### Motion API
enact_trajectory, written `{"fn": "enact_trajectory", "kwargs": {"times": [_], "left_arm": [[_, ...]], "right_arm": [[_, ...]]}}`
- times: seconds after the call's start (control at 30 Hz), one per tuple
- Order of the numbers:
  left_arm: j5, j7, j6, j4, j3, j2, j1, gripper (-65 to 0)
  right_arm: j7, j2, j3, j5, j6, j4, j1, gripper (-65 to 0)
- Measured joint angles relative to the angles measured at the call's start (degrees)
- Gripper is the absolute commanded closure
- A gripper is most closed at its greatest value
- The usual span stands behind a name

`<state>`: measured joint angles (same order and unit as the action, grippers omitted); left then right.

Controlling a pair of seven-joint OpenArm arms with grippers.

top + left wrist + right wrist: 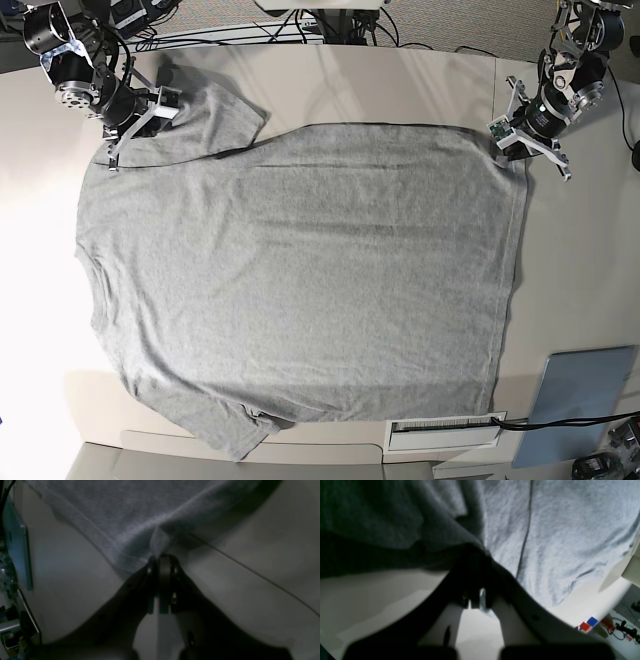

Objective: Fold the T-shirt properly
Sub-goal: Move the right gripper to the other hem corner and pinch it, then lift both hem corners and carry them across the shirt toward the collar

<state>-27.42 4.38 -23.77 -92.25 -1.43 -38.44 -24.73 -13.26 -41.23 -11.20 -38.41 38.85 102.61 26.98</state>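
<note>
The T-shirt is spread flat, plain side up, across the middle of the table in the base view, with its hem at the right and sleeves at the left. The left gripper, at the upper right of the frame, is seen pinching the upper hem corner; in the left wrist view its fingers are pressed together on a tuck of grey cloth. The right gripper, at the upper left, is clamped on the shoulder area beside the folded-over upper sleeve, with fabric bunched over its fingers in the right wrist view.
</note>
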Motion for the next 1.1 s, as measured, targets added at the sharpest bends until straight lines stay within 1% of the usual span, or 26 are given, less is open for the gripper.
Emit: {"fn": "enact_trajectory", "kwargs": {"times": [0.03,0.07,0.17,0.23,0.3,0.33,0.4,0.47,0.57,0.67,0.7,0.73,0.83,0.9,0.97,1.1], "left_arm": [[0.02,0.00,0.00,0.00,0.00,0.00,0.00,0.0],[0.44,0.02,0.42,0.00,0.00,-0.02,-0.04,0.0],[1.11,0.07,1.81,0.02,-0.04,-0.28,-0.39,0.0],[2.47,0.74,2.14,-0.66,-0.11,-0.81,-1.33,0.0],[4.76,1.79,2.14,-1.97,-0.24,-1.77,-3.04,0.0],[5.62,2.67,2.14,-2.73,-0.31,-2.27,-3.93,0.0],[6.14,5.33,2.51,-4.55,-0.42,-2.99,-5.33,0.0],[6.75,7.98,3.04,-6.47,-0.39,-3.50,-7.26,0.0],[8.83,10.49,1.79,-9.64,0.83,-3.78,-10.45,0.0],[12.02,13.07,-0.92,-12.94,3.41,-3.67,-13.92,0.0],[13.64,14.45,-2.60,-14.16,4.70,-3.61,-15.19,0.0],[15.02,15.28,-3.54,-15.30,6.08,-3.61,-16.44,0.0],[17.88,15.39,-5.99,-18.47,10.91,-3.65,-19.17,0.0],[19.10,15.28,-7.04,-20.26,13.60,-3.69,-20.74,0.0],[19.32,15.15,-8.20,-21.44,15.98,-3.65,-22.71,0.0],[19.54,15.13,-8.15,-22.97,20.33,-3.72,-26.16,0.0]], "right_arm": [[-1.49,0.02,-0.09,1.31,-0.07,0.09,0.00,0.0],[-4.13,0.13,-0.13,3.93,-0.17,0.26,-0.02,0.0],[-13.33,0.20,-0.13,11.39,-0.11,1.95,0.17,0.0],[-17.07,-0.50,-0.26,13.05,0.09,3.61,1.40,0.0],[-19.96,-2.27,-0.26,13.35,1.27,5.51,3.54,0.0],[-21.24,-3.02,-0.28,13.33,1.29,6.36,4.61,0.0],[-23.10,-4.17,-0.31,13.42,1.40,8.13,6.71,0.0],[-25.18,-4.50,-0.26,13.40,1.33,9.75,8.48,0.0],[-26.21,-4.46,0.87,13.66,0.90,11.39,11.47,0.0],[-26.84,-4.50,3.58,13.51,0.07,12.92,14.64,0.0],[-26.97,-4.55,4.72,13.42,-0.07,13.68,15.72,0.0],[-26.99,-4.55,5.88,13.49,-0.04,14.45,16.81,0.0],[-27.39,-4.61,8.96,16.65,0.11,16.85,19.85,0.0],[-28.50,-4.61,10.60,18.67,0.11,18.86,21.51,0.0],[-28.74,-4.61,11.78,18.97,0.15,20.22,22.88,0.0],[-30.23,-4.61,12.22,19.69,0.15,21.49,24.90,0.0]]}}
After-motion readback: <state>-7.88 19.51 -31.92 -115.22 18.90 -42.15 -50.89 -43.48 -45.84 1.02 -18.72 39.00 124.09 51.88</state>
